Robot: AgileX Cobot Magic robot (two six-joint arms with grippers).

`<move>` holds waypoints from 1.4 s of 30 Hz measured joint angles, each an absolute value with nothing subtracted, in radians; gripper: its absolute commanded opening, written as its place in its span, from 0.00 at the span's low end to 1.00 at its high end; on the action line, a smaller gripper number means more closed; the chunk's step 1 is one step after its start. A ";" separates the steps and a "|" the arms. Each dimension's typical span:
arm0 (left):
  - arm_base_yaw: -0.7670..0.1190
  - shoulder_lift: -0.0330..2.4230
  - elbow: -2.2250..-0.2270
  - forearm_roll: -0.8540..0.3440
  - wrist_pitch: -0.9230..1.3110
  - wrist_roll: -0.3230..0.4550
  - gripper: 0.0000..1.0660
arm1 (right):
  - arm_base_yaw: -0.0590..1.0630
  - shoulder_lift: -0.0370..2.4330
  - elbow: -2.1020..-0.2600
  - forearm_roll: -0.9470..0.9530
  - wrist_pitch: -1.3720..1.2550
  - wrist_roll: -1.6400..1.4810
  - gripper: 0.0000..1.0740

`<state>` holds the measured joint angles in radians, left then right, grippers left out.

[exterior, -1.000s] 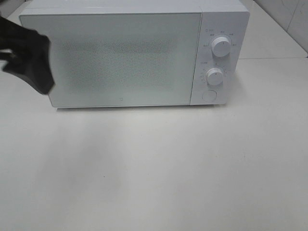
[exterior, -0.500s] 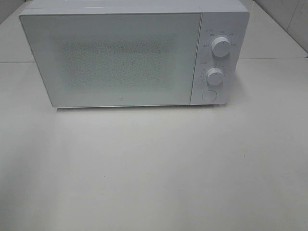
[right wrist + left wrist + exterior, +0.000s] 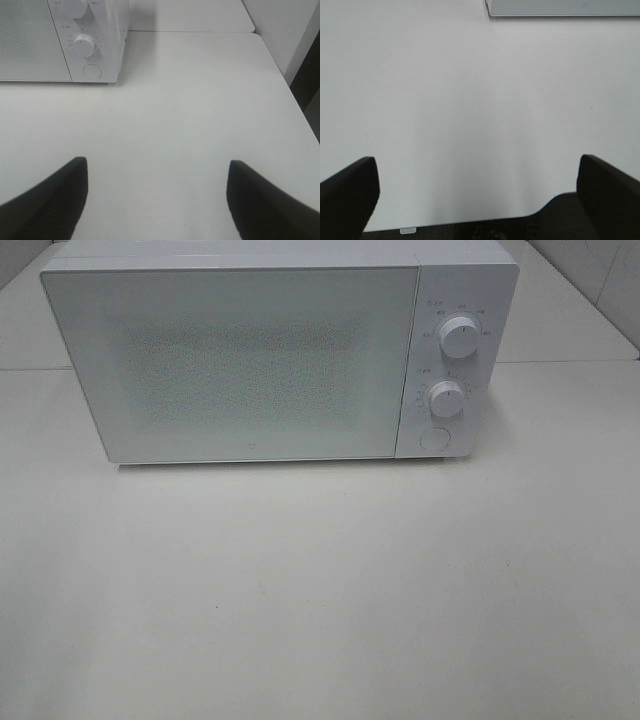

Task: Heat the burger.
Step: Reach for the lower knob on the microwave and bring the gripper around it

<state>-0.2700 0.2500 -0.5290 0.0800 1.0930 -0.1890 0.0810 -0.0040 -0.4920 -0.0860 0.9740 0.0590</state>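
The burger is out of view in every frame. A white microwave [image 3: 260, 360] stands at the back of the table with its door shut; its frosted door shows nothing inside. Neither arm shows in the exterior high view. In the left wrist view my left gripper [image 3: 477, 192] is open over bare table near the table's front edge, and a corner of the microwave [image 3: 560, 7] shows far off. My right gripper [image 3: 155, 192] is open and empty over bare table, with the microwave's control panel [image 3: 87, 45] ahead of it.
The microwave has two round knobs [image 3: 459, 338] [image 3: 446, 398] and a round button [image 3: 433, 438] on its right side. A white table [image 3: 320, 590] spreads in front of it. A wall [image 3: 300, 30] stands beside the table's right edge.
A dark arm that stood by the microwave's left edge one second ago has drawn out of the exterior high view. The microwave has not moved.
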 measured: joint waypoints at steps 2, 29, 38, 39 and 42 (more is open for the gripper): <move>-0.270 0.249 -0.526 0.082 1.093 -0.188 0.94 | 0.081 -0.004 -0.492 -0.086 0.974 0.058 0.71; -0.105 0.202 -0.525 0.044 1.085 -0.060 0.94 | 0.081 -0.004 -0.492 -0.086 0.973 0.058 0.71; 0.056 0.008 -0.525 0.044 1.082 -0.060 0.94 | 0.081 -0.004 -0.492 -0.086 0.973 0.058 0.71; 0.064 -0.003 -0.525 0.043 1.081 -0.060 0.94 | 0.081 -0.004 -0.492 -0.086 0.973 0.058 0.71; 0.066 -0.004 -0.525 0.040 1.081 -0.060 0.94 | 0.081 -0.004 -0.492 -0.086 0.973 0.058 0.71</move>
